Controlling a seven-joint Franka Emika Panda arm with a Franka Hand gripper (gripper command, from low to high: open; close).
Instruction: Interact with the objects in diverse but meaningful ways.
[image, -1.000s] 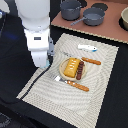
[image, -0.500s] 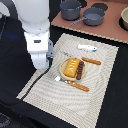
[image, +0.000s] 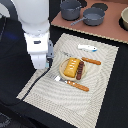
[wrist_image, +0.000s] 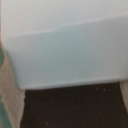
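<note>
The arm (image: 36, 37) stood just left of the plate in the exterior view; cutlery (image: 74, 84) flanked the plate; pots (image: 82, 12) stood well beyond.

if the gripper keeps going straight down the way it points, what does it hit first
Probably the striped placemat near its edge on the exterior view's left, beside the plate. The gripper itself is visible at the arm's lower end, but depth is uncertain.

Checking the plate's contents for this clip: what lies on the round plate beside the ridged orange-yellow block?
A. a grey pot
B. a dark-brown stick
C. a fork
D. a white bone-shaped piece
B: the dark-brown stick lies on the plate right beside the block; the white piece lies apart on the mat.
</note>
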